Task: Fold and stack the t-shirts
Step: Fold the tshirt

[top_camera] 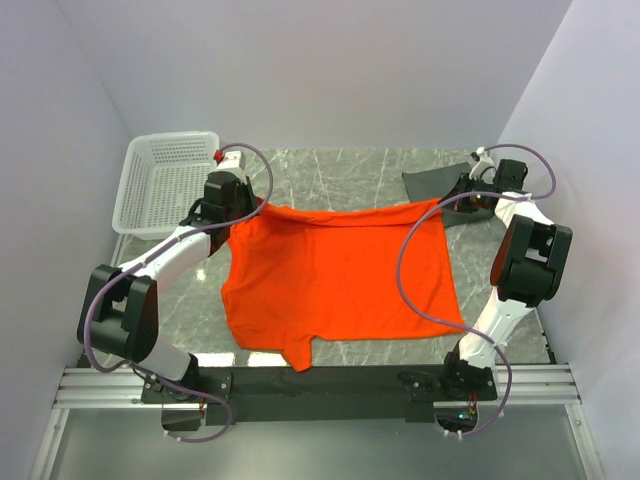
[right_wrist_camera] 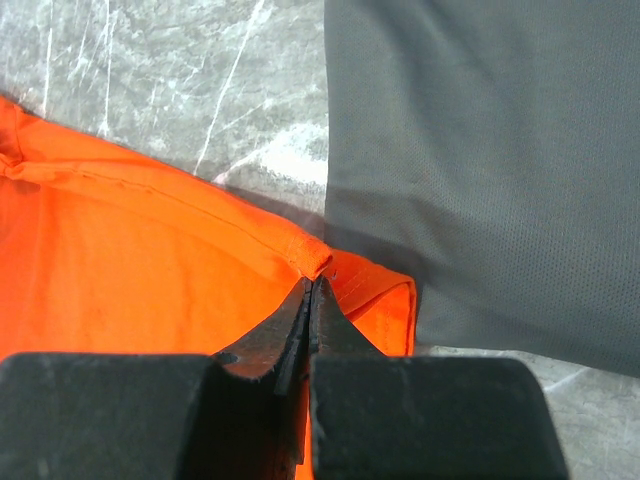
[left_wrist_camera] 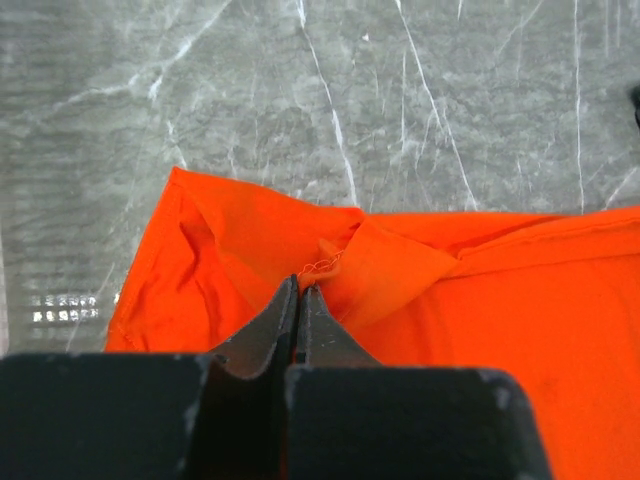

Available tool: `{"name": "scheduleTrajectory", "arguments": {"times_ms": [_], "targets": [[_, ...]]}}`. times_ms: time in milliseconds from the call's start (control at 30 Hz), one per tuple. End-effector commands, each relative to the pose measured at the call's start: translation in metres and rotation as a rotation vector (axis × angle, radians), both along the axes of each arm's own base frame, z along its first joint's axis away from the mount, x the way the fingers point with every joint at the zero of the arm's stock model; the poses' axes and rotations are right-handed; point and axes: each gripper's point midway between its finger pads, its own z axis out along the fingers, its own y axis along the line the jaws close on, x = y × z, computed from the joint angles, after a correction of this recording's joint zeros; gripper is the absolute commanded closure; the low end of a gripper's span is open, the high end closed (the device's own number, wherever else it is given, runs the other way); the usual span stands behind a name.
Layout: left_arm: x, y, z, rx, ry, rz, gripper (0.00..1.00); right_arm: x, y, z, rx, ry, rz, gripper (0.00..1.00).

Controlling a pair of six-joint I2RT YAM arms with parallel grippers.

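- Top view: the dark grey t-shirt [top_camera: 425, 183], far right on the table [top_camera: 350, 170], is partly hidden by the right arm; both pincer tips are masked.
- Left wrist view: the left pincer [left_wrist_camera: 298, 292] is shown clamped on the far-left corner of the orange t-shirt [left_wrist_camera: 540, 320].
- Right wrist view: the right pincer [right_wrist_camera: 312, 285] is shown clamped on its far-right hem.
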Motion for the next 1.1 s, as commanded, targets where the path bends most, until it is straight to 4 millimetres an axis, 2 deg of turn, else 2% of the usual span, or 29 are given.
{"name": "scheduleTrajectory", "arguments": {"times_ms": [0, 333, 633, 1067], "targets": [[-0.002, 0.007, 0.017, 0.01, -0.05, 0.05, 1.0, 0.012, -0.004, 0.019, -0.006, -0.058, 0.01, 0.99], [-0.013, 0.0, 0.013, 0.02, -0.034, 0.064, 1.0, 0.012, -0.005, 0.015, -0.006, -0.05, 0.009, 0.99], [-0.025, 0.002, 0.008, 0.012, -0.016, 0.098, 1.0, 0.012, -0.004, 0.017, -0.005, -0.05, 0.008, 1.0], [-0.048, 0.006, -0.022, -0.04, 0.057, 0.149, 1.0, 0.011, -0.004, 0.017, -0.003, -0.048, 0.014, 1.0]]}}
